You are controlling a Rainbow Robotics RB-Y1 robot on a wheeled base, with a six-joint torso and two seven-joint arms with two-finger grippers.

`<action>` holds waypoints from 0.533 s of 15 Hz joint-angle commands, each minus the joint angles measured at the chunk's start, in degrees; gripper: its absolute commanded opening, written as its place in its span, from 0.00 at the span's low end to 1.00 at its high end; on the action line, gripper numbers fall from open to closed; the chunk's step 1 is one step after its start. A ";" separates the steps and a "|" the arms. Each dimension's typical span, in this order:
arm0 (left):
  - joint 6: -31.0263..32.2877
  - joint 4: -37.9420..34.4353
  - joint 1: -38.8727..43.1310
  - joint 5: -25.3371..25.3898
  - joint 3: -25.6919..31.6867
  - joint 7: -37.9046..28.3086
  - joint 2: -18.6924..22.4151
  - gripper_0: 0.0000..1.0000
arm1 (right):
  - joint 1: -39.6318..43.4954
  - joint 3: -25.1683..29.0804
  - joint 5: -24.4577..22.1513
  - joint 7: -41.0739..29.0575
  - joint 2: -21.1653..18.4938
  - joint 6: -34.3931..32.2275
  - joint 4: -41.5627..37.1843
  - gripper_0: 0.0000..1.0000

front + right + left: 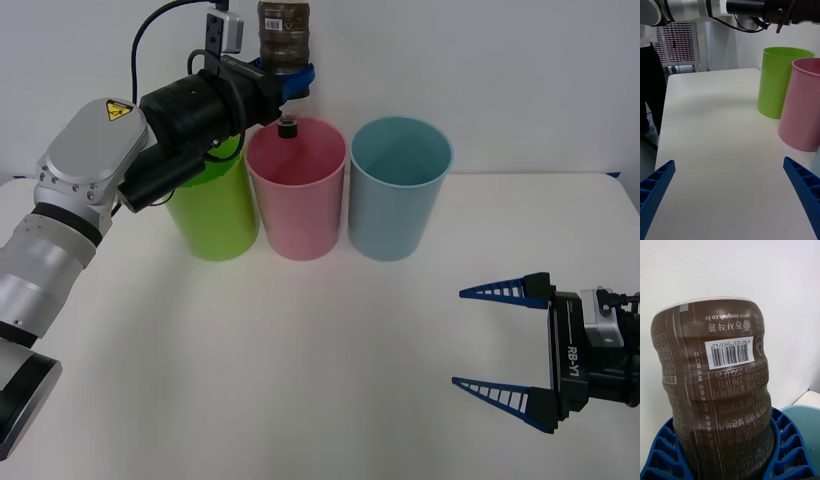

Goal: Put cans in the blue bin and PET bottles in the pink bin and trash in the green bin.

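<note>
Jaws of the left gripper (286, 82) were pinched on the PET bottle (284, 35), which hung upside down — its black cap pointing into the mouth of the pink bin (297, 205), just above the rim. In the left wrist view the blue ribbed fingers (662, 453) wrapped both sides of the bottle's (717, 390) brown label, with the barcode inverted and a piece of the blue bin's (805, 420) rim beside it.

Three bins stood in a row at the back of the white counter (300, 380): the green bin (213, 215) on the robot's left, partly hidden behind the left arm, the pink one touching or nearly touching it in the middle, and the blue bin (399, 200) just beside on the right.

Low on the right, well apart from the bins, the right gripper (500, 340) hung over bare counter with its jaws spread wide — nothing between them. Its wrist view looked across the counter (715, 142) to the green bin (780, 82) and pink bin (803, 108).
</note>
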State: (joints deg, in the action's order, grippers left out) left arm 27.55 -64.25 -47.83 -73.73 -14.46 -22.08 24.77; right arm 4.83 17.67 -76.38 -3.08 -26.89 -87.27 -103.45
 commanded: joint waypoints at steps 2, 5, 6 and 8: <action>0.04 0.09 0.02 -1.42 0.05 -0.34 -0.51 0.00 | 0.00 0.00 0.00 0.00 0.00 0.00 0.00 1.00; -0.04 0.09 0.02 -2.21 0.05 -0.42 -0.60 0.00 | 0.00 0.00 0.00 0.00 0.00 0.00 0.00 1.00; 0.04 0.09 0.02 -2.30 0.05 -0.51 -0.69 0.00 | 0.00 0.00 0.00 0.00 0.00 0.00 0.00 1.00; 0.04 0.09 0.11 -2.74 0.05 -0.60 -0.78 0.00 | 0.00 0.00 0.00 0.00 0.00 0.00 0.00 1.00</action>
State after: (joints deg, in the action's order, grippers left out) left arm 27.57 -64.16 -47.79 -76.37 -14.42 -22.66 24.05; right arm 4.83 17.67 -76.38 -3.08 -26.89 -87.27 -103.45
